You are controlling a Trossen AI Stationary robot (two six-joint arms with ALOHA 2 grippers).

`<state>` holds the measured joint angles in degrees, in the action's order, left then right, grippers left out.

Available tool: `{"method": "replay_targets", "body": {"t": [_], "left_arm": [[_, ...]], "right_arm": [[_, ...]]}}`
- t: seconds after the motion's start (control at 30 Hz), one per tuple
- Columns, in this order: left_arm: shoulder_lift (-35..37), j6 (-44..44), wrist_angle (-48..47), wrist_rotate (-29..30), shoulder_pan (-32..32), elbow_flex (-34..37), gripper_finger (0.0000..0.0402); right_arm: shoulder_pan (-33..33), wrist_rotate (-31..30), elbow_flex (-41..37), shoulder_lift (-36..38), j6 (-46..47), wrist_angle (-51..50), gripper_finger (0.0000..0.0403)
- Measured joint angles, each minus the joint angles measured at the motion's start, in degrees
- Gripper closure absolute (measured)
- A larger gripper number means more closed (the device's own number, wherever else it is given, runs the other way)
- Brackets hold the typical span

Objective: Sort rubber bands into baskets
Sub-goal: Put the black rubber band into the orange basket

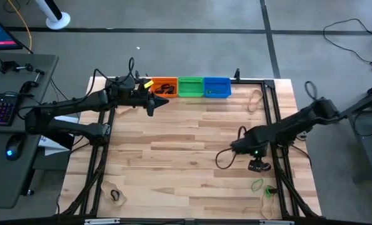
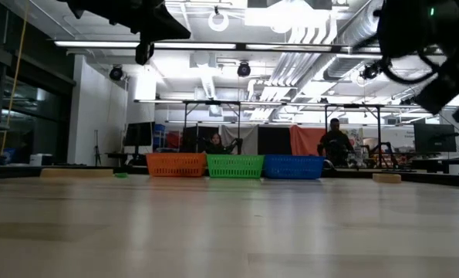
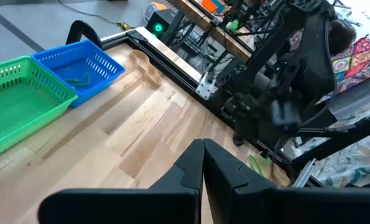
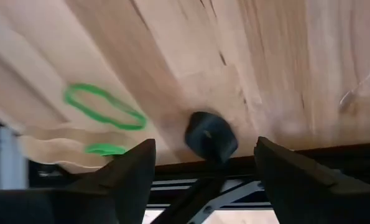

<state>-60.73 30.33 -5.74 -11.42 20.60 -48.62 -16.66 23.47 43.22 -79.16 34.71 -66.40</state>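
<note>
Reaching for the next band, I have the right gripper point(image 4: 203, 162) spread wide and empty over the bench point(image 1: 186, 144) near its right edge, with a green rubber band point(image 4: 104, 107) lying flat just beside it. My left gripper point(image 3: 203, 163) is pinched shut on nothing by the orange basket point(image 1: 164, 87); the green basket point(image 1: 190, 87) and blue basket point(image 1: 217, 87) sit alongside. Next I judge I must shift over the loop, descend and close.
</note>
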Motion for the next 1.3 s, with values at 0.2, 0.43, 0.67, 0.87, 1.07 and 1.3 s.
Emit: {"method": "replay_targets", "body": {"t": [0.2,0.43,0.67,0.87,1.07,1.3], "left_arm": [[0.00,0.50,-0.02,0.00,0.00,0.00,0.0401],[0.00,0.46,-0.02,0.00,0.00,0.00,0.0401],[0.00,0.46,-0.04,0.00,0.00,0.00,0.0401],[0.00,0.02,-0.26,0.00,0.00,0.00,0.0401],[0.00,-1.49,-0.26,-0.01,0.00,-0.02,0.0401],[0.00,-2.32,0.20,0.00,0.00,-0.06,0.0401]], "right_arm": [[-0.27,0.76,0.00,-10.77,-1.71,-0.14,0.0137],[-0.57,3.79,0.00,-20.20,-5.08,0.14,0.0137],[-2.20,4.79,0.02,-24.70,-6.66,1.75,0.0137],[-5.37,9.33,0.02,-25.88,-4.86,3.26,0.0140],[-8.08,7.95,0.07,-25.88,-0.62,4.92,0.0189],[-8.53,6.33,1.08,-25.33,-1.14,3.22,0.0363]]}}
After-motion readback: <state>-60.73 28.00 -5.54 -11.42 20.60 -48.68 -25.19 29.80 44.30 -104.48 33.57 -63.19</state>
